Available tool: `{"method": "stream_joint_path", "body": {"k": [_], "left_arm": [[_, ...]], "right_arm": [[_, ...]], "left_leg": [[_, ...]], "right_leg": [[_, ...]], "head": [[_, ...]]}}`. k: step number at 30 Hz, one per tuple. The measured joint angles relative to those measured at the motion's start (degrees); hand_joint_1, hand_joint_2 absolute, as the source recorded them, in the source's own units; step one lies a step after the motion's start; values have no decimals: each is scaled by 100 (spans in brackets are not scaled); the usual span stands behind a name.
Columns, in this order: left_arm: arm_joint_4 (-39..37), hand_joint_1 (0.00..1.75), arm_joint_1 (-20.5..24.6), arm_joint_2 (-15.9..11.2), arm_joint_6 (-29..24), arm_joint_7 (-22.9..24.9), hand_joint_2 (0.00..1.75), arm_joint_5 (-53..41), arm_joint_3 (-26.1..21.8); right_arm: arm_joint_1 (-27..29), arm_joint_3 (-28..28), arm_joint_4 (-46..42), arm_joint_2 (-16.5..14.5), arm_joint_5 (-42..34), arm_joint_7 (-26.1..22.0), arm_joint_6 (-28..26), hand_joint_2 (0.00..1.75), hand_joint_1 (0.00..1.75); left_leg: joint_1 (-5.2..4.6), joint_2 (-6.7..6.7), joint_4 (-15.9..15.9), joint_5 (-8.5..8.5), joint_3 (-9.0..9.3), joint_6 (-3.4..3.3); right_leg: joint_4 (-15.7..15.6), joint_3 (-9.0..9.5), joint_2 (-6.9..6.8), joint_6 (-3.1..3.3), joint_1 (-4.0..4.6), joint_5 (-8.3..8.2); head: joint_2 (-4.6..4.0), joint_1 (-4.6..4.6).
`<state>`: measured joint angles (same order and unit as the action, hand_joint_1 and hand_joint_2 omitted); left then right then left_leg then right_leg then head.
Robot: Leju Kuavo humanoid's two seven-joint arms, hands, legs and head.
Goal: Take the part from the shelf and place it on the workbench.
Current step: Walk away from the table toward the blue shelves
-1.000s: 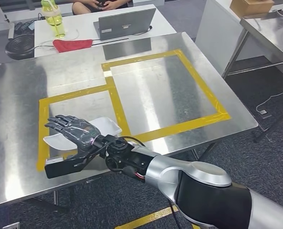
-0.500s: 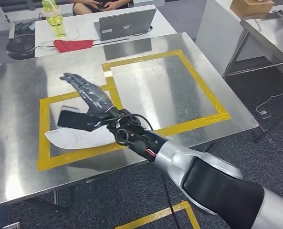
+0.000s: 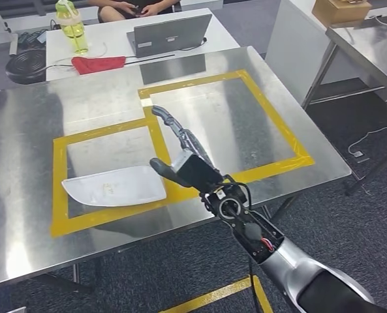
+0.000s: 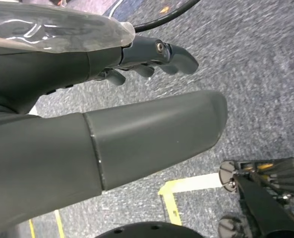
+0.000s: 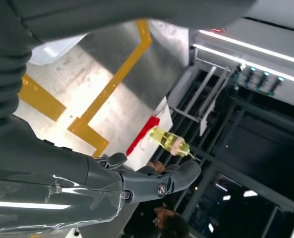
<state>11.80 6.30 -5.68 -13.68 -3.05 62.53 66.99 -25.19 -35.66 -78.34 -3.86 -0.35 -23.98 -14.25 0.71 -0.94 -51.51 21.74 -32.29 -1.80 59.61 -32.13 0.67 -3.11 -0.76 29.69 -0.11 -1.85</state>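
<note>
Lying flat on the worktop, the white part sits alone; the right hand hovers nearby, fingers spread, empty.

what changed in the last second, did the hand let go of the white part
Yes. The right hand, which covered the white part a second ago, has lifted off and drawn back to the right, fingers apart and holding nothing. The part now lies flat inside the smaller yellow-taped square on the workbench. The laptop, bottle and red cloth stayed put.
</note>
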Motion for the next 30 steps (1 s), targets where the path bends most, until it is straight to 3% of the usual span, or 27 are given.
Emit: {"method": "stream_joint_path", "body": {"k": [2,3,4,6,8,9,12,13,15,17,18,19,20,22,23,25,26,28,30], "left_arm": [[0,0,7,-1,-2,-1,0,-24,-2],[0,0,8,-1,-3,-1,0,-32,-2],[0,0,9,-2,-5,-1,0,-37,-2],[1,0,12,0,-6,-1,0,-43,-2],[-2,0,21,-16,-6,-2,0,-47,-2],[-3,0,27,-23,-7,-2,0,-47,-2],[-4,0,47,-15,-7,-3,0,-51,-2],[-4,0,50,-13,-7,-3,0,-53,-2],[-4,0,51,-11,-7,-2,0,-54,-2],[-4,0,43,-12,-9,6,0,-53,-2],[-4,0,39,-13,-11,15,0,-53,-2],[-4,0,36,-14,-12,28,0,-53,-2],[-4,0,36,-15,-13,41,0,-53,-2],[-4,0,41,-29,-13,57,0,-57,-2],[-5,0,43,-39,-13,60,0,-61,-2],[-5,0,55,-57,-13,61,0,-70,-3],[-5,0,66,-56,-13,61,0,-72,-3],[-5,0,80,-49,-13,63,0,-72,-2],[-4,0,74,-43,-13,65,0,-71,-2]], "right_arm": [[334,113,-352,126,0,-20,22,0,0],[487,158,-498,184,0,-23,29,0,0],[609,194,-627,233,0,-24,33,0,0],[752,252,-855,300,1,-26,39,0,0],[819,294,-1048,336,1,-28,44,0,0],[846,314,-1124,350,0,-28,46,0,0],[911,361,-1322,382,2,-29,68,0,0],[919,369,-1381,387,2,-29,78,0,0],[927,382,-1466,392,2,-35,99,0,0],[942,390,-1502,394,12,-44,140,0,0],[953,391,-1511,394,22,-47,160,0,0],[963,392,-1522,395,33,-48,170,0,0],[969,393,-1539,395,42,-47,173,0,0],[973,396,-1592,395,65,-42,174,0,0],[973,397,-1617,395,83,-36,174,0,0],[978,401,-1651,395,116,-27,174,0,0],[984,402,-1666,395,124,-22,174,0,0],[995,408,-1707,395,127,-21,174,0,0],[989,415,-1738,395,127,-22,175,0,0]], "left_leg": [[7,-52,2,19,23,1],[13,-77,-9,33,28,15],[23,-104,-29,51,29,39],[52,-174,-110,105,28,111],[48,-230,-211,174,29,206],[40,-254,-243,196,33,250],[64,-319,-252,225,63,360],[78,-276,-343,306,33,388],[86,-103,-915,662,-209,416],[74,15,-1737,1024,-592,412],[68,37,-1975,1077,-711,397],[60,54,-1981,1013,-725,369],[49,76,-1753,854,-624,329],[17,242,-904,465,-227,223],[1,321,-564,347,-67,185],[-32,382,-299,300,56,144],[-42,328,-284,289,64,131],[-25,218,-224,266,99,84],[-7,102,-172,253,129,27]], "right_leg": [[795,-415,-5,-33,-22,325],[981,-529,-12,-50,-39,347],[915,-521,-27,-63,-59,248],[187,-194,-141,-97,-99,-157],[-415,93,-264,-75,-100,-418],[-505,130,-280,-32,-89,-443],[-476,90,-146,137,-61,-453],[-483,87,-100,178,-64,-470],[-495,78,-15,237,-73,-502],[-494,60,75,266,-50,-512],[-493,56,130,273,-34,-514],[-492,57,191,276,-17,-514],[-492,61,253,277,-3,-514],[-491,68,369,273,17,-513],[-488,64,420,265,24,-513],[-492,46,505,221,18,-517],[-504,39,553,186,9,-524],[-434,5,481,124,9,-470],[37,-209,219,83,23,-190]], "head": [[0,-32],[0,-46],[0,-61],[0,-94],[0,-118],[0,-111],[0,-45],[0,-21],[0,46],[0,107],[0,121],[0,127],[0,131],[0,138],[0,139],[0,140],[0,140],[0,125],[0,70]]}}
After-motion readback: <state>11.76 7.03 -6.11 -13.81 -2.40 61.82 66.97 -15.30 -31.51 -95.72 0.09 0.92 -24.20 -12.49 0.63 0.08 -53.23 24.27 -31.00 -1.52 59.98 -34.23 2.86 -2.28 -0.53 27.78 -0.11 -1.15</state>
